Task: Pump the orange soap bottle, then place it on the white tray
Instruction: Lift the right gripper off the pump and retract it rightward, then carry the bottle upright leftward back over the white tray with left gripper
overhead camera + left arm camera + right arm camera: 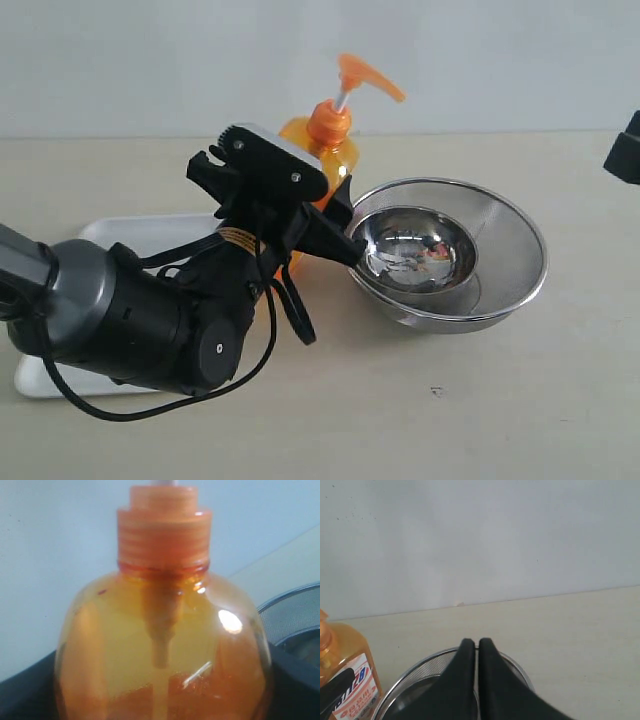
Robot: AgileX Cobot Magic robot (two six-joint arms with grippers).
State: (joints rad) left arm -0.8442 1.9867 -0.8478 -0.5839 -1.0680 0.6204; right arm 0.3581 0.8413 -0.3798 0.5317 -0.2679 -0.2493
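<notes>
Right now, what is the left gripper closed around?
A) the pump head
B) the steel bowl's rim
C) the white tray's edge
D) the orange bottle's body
D: the left gripper has a finger on each side of the orange soap bottle, against its body; the pump head stands free above.

steel bowl (418, 250) in mesh strainer (515, 245), beige table (500, 400)

Soap bottle (343, 158) btwn tray (130, 232) (L) & strainer (512, 262) (R); bowl (415, 245) in strainer.
</notes>
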